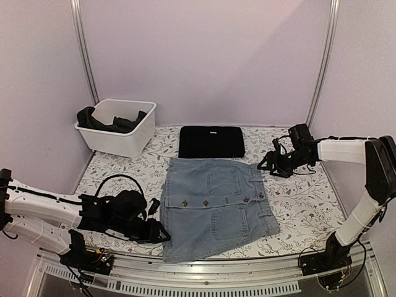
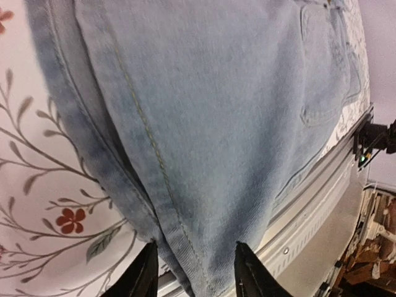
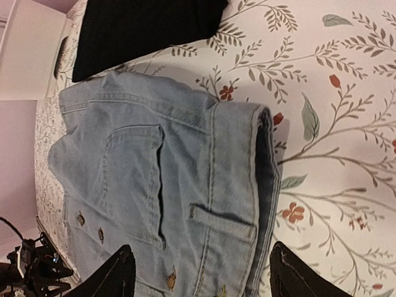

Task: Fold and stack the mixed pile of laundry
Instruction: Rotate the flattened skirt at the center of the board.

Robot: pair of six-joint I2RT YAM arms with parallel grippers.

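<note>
Denim: the light blue denim garment (image 1: 213, 207) lies flat in the middle of the counter (image 1: 303, 198), pockets and a row of buttons facing up. Its near edge reaches the counter's front rail.
Shape and axis: it is about as wide as it is deep and widens slightly toward the near side, so it has no marked long axis. Its right side is the waistband edge.
Left gripper: the left gripper (image 1: 158, 232) sits low at the denim's near-left corner. In the wrist view its jaws are parted, with the hem running into the gap, and no pinch shows.
Right gripper: the right gripper (image 1: 272, 166) is just beside the far-right corner, jaws spread wide and holding nothing. The denim lies to its left and nearer the bases.
Key relation: the arms flank opposite corners, and the left is closer to the cloth. A fold would probably mean carrying one edge across the garment.
Black cloth: the folded black cloth (image 1: 211, 142) lies just beyond the denim's far edge.
Bin: the white bin (image 1: 117, 142) stands far left with dark clothes (image 1: 99, 120) in it, well apart from both grippers.
</note>
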